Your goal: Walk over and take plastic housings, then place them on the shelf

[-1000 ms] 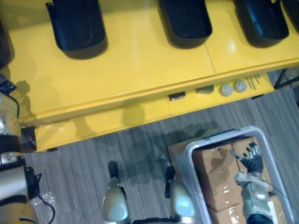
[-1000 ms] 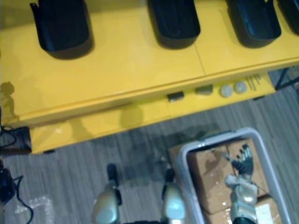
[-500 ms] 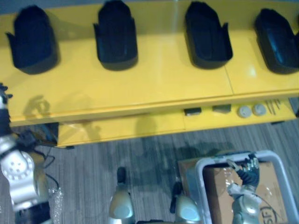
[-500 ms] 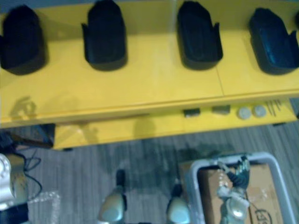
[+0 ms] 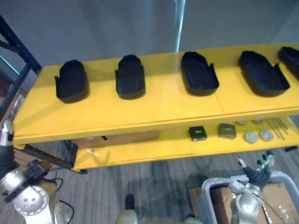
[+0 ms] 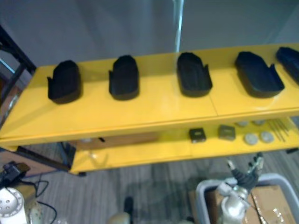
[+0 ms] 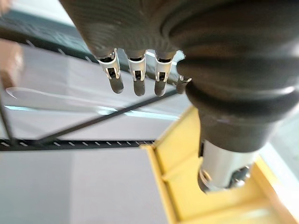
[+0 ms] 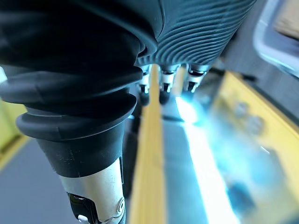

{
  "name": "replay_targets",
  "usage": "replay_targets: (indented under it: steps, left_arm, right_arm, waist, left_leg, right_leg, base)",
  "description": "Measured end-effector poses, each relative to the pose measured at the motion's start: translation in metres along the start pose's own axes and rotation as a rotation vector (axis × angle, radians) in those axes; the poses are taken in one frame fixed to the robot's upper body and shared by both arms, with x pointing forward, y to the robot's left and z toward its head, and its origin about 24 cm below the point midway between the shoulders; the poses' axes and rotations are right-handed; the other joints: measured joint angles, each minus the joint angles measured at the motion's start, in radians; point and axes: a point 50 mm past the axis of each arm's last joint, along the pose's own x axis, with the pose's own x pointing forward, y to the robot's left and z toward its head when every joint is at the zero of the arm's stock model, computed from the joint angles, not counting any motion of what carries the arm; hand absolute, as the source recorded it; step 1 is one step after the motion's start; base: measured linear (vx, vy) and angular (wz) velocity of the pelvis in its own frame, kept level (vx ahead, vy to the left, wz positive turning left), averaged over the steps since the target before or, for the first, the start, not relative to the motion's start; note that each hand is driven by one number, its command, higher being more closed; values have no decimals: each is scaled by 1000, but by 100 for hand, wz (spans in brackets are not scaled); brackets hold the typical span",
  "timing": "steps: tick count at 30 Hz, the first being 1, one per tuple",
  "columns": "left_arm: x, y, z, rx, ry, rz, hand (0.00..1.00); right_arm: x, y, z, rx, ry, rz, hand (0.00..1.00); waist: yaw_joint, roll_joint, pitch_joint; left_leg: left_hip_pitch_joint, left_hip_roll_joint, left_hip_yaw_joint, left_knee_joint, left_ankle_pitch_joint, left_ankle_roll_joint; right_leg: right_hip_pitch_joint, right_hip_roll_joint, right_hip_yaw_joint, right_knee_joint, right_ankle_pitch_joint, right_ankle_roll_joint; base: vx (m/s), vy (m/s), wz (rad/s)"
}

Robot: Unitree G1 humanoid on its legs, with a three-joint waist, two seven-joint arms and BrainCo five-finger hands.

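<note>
You have five black plastic housings in a row on the yellow shelf's top board (image 5: 154, 112), running from 10 o'clock to 2 o'clock in the head view: the first (image 5: 71, 87), the second (image 5: 130, 83), the third (image 5: 199, 79), the fourth (image 5: 261, 80), and the fifth (image 5: 290, 56), cut off by the frame's edge. All rest on the board, well apart from one another, and neither hand touches them. On the lower board (image 5: 140, 151), toward 4 o'clock, lie two small dark blocks (image 5: 198, 133), four pale discs (image 5: 251, 137) and a few thin rods (image 5: 279, 126). Your right hand (image 5: 258, 171) hangs at 5 o'clock with its fingers spread apart and nothing in them, just above the rim of a pale bin (image 5: 208, 191) that holds cardboard boxes (image 5: 280, 205). Your left hand (image 7: 137, 81) shows in its wrist view with fingers straight and empty, near a black rack frame (image 7: 93, 120) and the yellow shelf's end. The same black rack frame stands at 10 o'clock in the head view.
</note>
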Motion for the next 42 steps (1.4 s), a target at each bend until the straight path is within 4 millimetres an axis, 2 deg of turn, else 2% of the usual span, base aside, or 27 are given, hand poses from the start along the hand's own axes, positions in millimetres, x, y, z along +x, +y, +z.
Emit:
replay_targets:
  steps: [3,4,7,9,13,14,15,17,20,25,28,30,31,32,33,34,35,37,39,42]
  left_arm:
    - [-16,16,-33,92,182,65,0]
    - [-19,19,-39,113,216,81,0]
    - [-41,43,-75,239,417,176,0]
    - [-71,73,-108,361,622,305,0]
    - [-116,108,-133,400,857,521,0]
    - [-133,117,-136,425,915,592,0]
    - [-140,121,-137,432,944,619,0]
    - [-167,133,-141,484,1044,698,0]
    - [-187,142,-142,544,1121,728,0]
    - [-203,147,-143,560,1178,724,0]
    - [-194,134,-146,511,1119,669,0]
    - [-162,108,-139,358,924,608,0]
    - [-133,87,-128,242,771,533,0]
    - [-118,76,-121,189,700,470,0]
    - [-91,54,-103,74,564,335,0]
    - [-74,38,-88,-4,469,237,0]
    - [-57,21,-67,-95,351,124,0]
    - [-38,1,-35,-214,179,-49,0]
    - [-31,-8,-16,-265,81,-145,0]
    - [-27,-28,-3,-341,19,-279,0]
  right_arm:
    - [6,-10,16,-26,-103,-125,0]
    - [7,-12,19,-31,-126,-152,0]
    - [14,-20,38,-14,-254,-265,0]
    - [22,-24,58,38,-369,-296,0]
    - [34,-18,78,136,-448,-189,0]
    - [39,-11,84,204,-443,-93,0]
    - [41,-6,86,231,-437,-40,0]
    - [47,23,94,280,-413,190,0]
    - [49,57,104,316,-407,400,0]
    - [54,98,120,354,-402,536,0]
    - [55,107,114,326,-342,518,0]
    - [53,100,98,314,-262,444,0]
    - [49,91,86,306,-215,391,0]
    - [46,86,79,299,-190,368,0]
    - [39,74,65,286,-138,315,0]
    - [34,67,58,273,-112,286,0]
    - [28,59,50,244,-87,260,0]
    - [21,43,39,220,-44,204,0]
    - [16,35,40,241,-55,179,0]
    - [11,27,44,249,-80,167,0]
  waist:
    - [-3,-2,-25]
    - [-4,-2,-28]
    - [-13,1,-42]
    - [-28,1,-57]
    - [-30,-15,-72]
    - [-30,-22,-76]
    - [-30,-25,-78]
    - [-24,-35,-83]
    - [-5,-52,-95]
    - [22,-94,-104]
    - [40,-111,-103]
    - [43,-114,-101]
    - [42,-115,-100]
    - [39,-115,-99]
    - [31,-112,-97]
    - [23,-108,-94]
    - [1,-96,-84]
    - [-20,-72,-67]
    - [-32,-51,-54]
    - [-47,-30,-53]
  left_leg:
    - [3,5,10,0,3,-2]
    - [3,7,14,0,4,-2]
    - [6,12,25,0,7,-5]
    - [6,12,31,0,8,-5]
    - [9,14,49,0,6,-7]
    - [11,14,52,0,5,-9]
    - [11,14,51,0,5,-9]
    - [10,14,49,0,4,-7]
    - [1,14,37,-1,5,-8]
    - [-2,10,7,-1,10,-5]
    - [-4,10,-5,-1,10,-6]
    - [-15,9,-9,-1,11,-6]
    - [-23,9,-11,-1,13,-6]
    - [-25,8,-13,-1,14,-5]
    - [-27,5,-20,-1,16,-4]
    - [-29,3,-25,-1,18,-2]
    - [-30,2,-26,-1,20,-1]
    - [-20,4,-14,-1,21,-1]
    - [-1,10,9,-1,20,-2]
    - [2,17,32,-1,20,-2]
  right_leg:
    - [-2,4,9,-8,10,0]
    - [-2,7,13,-14,14,-1]
    - [-1,12,23,-31,29,-2]
    - [-1,13,29,-41,37,-1]
    - [-4,14,46,-56,43,-2]
    - [-4,13,48,-59,44,-2]
    - [-4,13,48,-61,44,-2]
    - [-4,13,47,-66,43,-1]
    - [-3,14,35,-69,42,0]
    - [19,14,1,-67,44,5]
    - [29,16,-8,-70,42,3]
    - [21,16,-13,-68,42,3]
    - [14,17,-15,-65,42,3]
    - [14,16,-17,-65,42,3]
    - [15,15,-24,-63,42,3]
    - [15,13,-29,-59,42,3]
    - [13,11,-29,-56,42,3]
    - [13,11,-20,-53,43,4]
    - [13,13,1,-52,44,4]
    - [-5,16,26,-57,41,-2]
  base:
    - [-54,-1,-10]
    - [-43,-5,-18]
    - [-40,-7,-12]
    - [-45,0,-8]
    - [-29,3,-13]
    - [-19,4,-8]
    - [-32,3,-3]
    - [0,0,0]
    - [7,-4,10]
    - [39,-17,18]
    - [24,-19,17]
    - [1,-13,5]
    - [-11,-13,4]
    - [-17,-9,9]
    - [-15,-10,12]
    - [-23,-4,12]
    - [-35,0,3]
    - [-47,2,-14]
    - [-37,-7,-30]
    - [-58,-9,-26]
